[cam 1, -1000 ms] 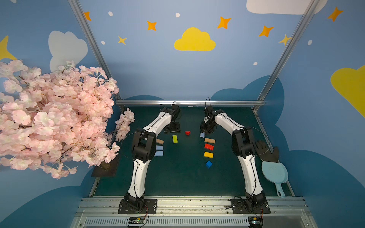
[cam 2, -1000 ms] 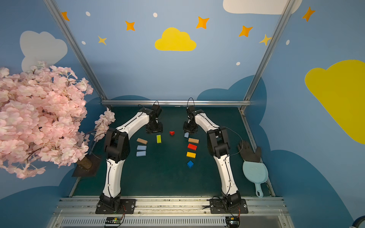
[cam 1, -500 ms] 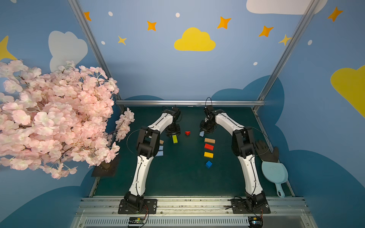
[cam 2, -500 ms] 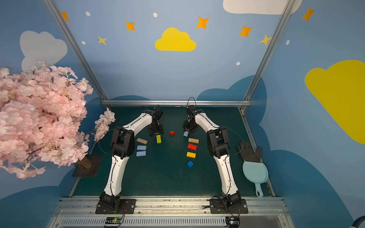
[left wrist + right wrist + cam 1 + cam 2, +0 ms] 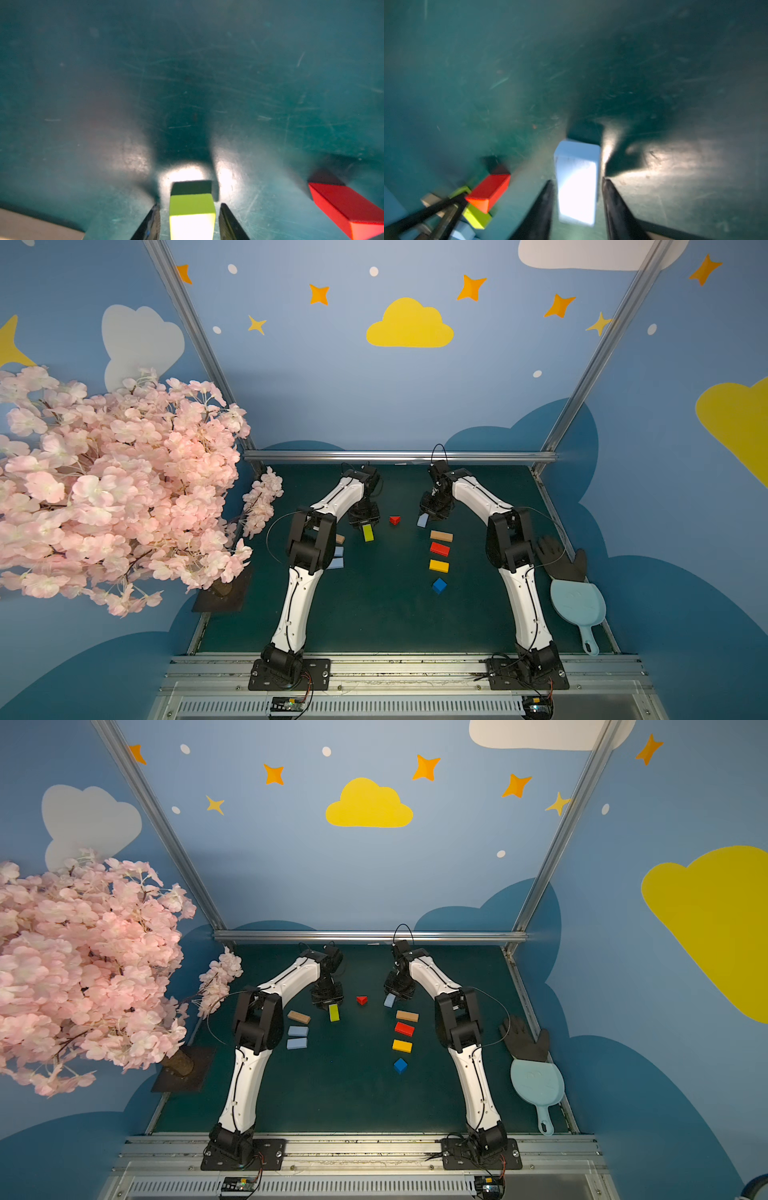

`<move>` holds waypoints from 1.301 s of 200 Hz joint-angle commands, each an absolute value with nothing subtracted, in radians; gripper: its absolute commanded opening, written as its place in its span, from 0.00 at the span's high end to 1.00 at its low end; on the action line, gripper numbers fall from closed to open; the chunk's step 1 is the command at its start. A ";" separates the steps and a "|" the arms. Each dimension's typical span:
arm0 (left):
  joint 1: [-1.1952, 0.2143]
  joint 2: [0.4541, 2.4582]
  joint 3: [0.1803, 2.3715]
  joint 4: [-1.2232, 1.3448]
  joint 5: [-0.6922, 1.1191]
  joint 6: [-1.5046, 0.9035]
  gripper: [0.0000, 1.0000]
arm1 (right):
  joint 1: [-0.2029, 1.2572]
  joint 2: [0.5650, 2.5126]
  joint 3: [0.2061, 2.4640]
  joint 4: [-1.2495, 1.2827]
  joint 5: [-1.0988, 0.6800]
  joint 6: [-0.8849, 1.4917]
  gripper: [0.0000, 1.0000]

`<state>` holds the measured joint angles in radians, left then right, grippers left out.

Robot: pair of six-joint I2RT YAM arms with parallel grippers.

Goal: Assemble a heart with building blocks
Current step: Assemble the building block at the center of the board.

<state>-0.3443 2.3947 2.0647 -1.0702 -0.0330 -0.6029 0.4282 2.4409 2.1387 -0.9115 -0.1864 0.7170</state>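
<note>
We find the left pincer [image 5: 189, 205] open astride the lime green bar [image 5: 368, 533], gaps on both sides; the right pincer [image 5: 577, 180] stands open around a light blue bar [image 5: 577, 166]. Both bars lie on the surface [image 5: 374, 614] near frame centre, flanking the red triangle [image 5: 395, 520]. Risk: uneven closing contact may pivot a bar; a sliding bar may knock the triangle. No heart outline exists yet.
</note>
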 commanded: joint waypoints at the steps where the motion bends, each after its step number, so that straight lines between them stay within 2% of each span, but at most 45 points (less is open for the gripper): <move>1: -0.347 2.420 2.083 -1.104 -0.026 -0.618 0.54 | 0.430 2.466 2.172 -0.966 -0.151 0.724 0.44; 10: -0.348 2.421 2.081 -1.106 -0.027 -0.619 0.54 | 0.430 2.467 2.175 -0.966 -0.146 0.725 0.41; 30: -0.351 2.420 2.077 -1.110 -0.029 -0.622 0.56 | 0.429 2.477 2.190 -0.962 -0.146 0.733 0.40; 92: -0.362 2.417 2.059 -1.115 -0.025 -0.637 0.56 | 0.423 2.521 2.271 -0.960 -0.130 0.750 0.45; 100: -0.362 2.417 2.059 -1.114 -0.025 -0.639 0.56 | 0.422 2.527 2.281 -0.964 -0.128 0.750 0.48; 117: -0.364 2.420 2.058 -1.114 -0.026 -0.644 0.58 | 0.420 2.534 2.287 -0.965 -0.124 0.750 0.62; 147: -0.365 2.433 2.065 -1.114 -0.019 -0.652 0.70 | 0.418 2.541 2.286 -0.978 -0.121 0.747 0.85; 187: -0.364 2.441 2.064 -1.115 -0.018 -0.686 0.79 | 0.417 2.534 2.268 -0.996 -0.127 0.735 0.92; 200: -0.362 2.441 2.068 -1.115 -0.015 -0.698 0.79 | 0.417 2.527 2.255 -0.995 -0.129 0.733 0.89; 227: -0.362 2.450 2.088 -1.117 -0.014 -0.701 0.79 | 0.419 2.515 2.240 -0.962 -0.154 0.712 0.67; 241: -0.361 2.454 2.091 -1.117 -0.011 -0.704 0.79 | 0.420 2.511 2.245 -0.945 -0.161 0.704 0.62; 260: -0.362 2.460 2.094 -1.118 -0.010 -0.710 0.79 | 0.424 2.514 2.264 -0.937 -0.157 0.692 0.60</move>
<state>-0.3622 2.4088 2.0827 -1.1000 -0.0219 -0.6899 0.4198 2.5145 2.2608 -0.9344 -0.1566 0.7177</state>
